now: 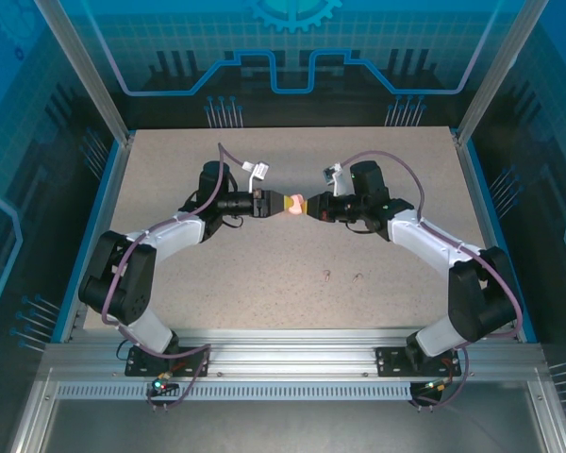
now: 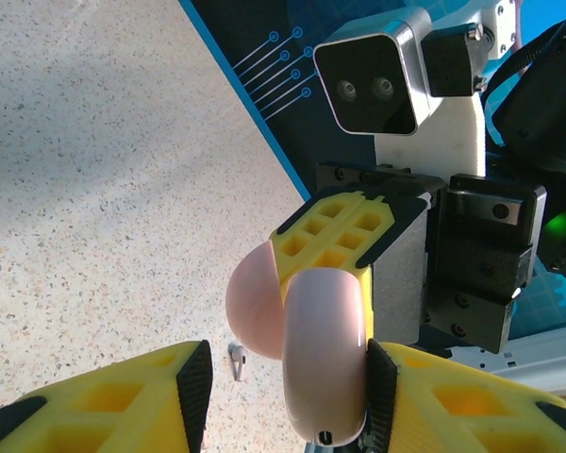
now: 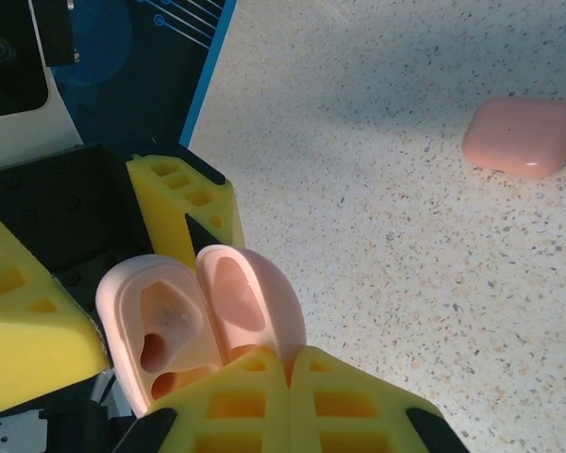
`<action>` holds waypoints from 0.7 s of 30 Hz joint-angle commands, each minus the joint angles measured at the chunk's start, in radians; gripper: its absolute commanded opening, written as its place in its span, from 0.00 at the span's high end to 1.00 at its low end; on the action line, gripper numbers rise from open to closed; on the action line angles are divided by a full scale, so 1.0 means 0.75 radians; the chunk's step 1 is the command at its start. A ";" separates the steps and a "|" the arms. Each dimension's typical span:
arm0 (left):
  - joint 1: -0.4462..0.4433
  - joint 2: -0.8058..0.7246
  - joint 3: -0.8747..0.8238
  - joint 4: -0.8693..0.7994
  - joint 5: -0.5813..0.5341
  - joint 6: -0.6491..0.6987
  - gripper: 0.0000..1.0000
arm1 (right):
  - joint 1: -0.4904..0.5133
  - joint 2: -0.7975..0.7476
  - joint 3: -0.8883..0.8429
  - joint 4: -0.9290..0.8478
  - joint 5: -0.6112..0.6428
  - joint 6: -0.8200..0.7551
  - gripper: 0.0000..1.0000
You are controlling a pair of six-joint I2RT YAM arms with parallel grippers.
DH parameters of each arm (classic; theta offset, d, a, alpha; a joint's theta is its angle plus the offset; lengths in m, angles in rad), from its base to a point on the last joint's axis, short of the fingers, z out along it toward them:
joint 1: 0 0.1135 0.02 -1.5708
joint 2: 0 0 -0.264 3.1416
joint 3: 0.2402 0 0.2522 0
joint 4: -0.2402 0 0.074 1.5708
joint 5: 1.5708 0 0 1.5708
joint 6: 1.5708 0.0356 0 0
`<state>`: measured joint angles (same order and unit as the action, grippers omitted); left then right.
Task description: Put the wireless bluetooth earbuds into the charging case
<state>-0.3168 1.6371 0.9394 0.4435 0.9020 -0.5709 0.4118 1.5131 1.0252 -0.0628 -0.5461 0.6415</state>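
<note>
The right gripper (image 3: 288, 382) is pinched tight on the lower end of the charging case (image 3: 250, 302). The case stands open above its fingers as two pink halves with ear-shaped hollows, and both hollows look empty. Facing it, the left gripper (image 2: 285, 376) is parted around one half. The pad on the right of its own view lies against the shell and the other finger stands clear, so it clamps nothing. From above, both arms reach inward from their bases with wrists about level, meeting nose to nose over the middle of the table (image 1: 264, 302) with the case in the air between them. Nearer the bases lie two tiny specks, probably the earbuds (image 1: 328, 276), though they are too small to be sure. A closed pink pillow-shaped box (image 3: 524, 137) lies apart on the table. As I judge it, the case is open, and both earbuds are yet to be picked up and seated.
</note>
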 commanded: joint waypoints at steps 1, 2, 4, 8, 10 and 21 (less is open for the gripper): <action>0.021 -0.036 -0.003 0.007 -0.022 -0.001 0.49 | 0.013 -0.036 0.091 -0.112 0.034 -0.093 1.00; 0.022 -0.042 0.010 -0.017 -0.015 0.013 0.48 | 0.013 -0.028 0.115 -0.163 0.061 -0.132 1.00; 0.023 -0.062 0.053 -0.113 -0.005 0.069 0.45 | 0.013 -0.001 0.187 -0.298 0.136 -0.240 1.00; 0.029 -0.101 0.143 -0.363 0.008 0.238 0.37 | 0.005 0.050 0.321 -0.494 0.259 -0.448 1.00; 0.037 -0.108 0.197 -0.505 0.019 0.339 0.28 | 0.001 0.079 0.382 -0.561 0.319 -0.555 1.00; 0.061 -0.085 0.456 -1.023 -0.054 0.685 0.01 | -0.009 0.196 0.654 -0.736 0.372 -0.908 1.00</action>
<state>-0.2867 1.5833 1.2335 -0.1894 0.8928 -0.1497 0.4114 1.6417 1.4586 -0.5522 -0.2794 0.0574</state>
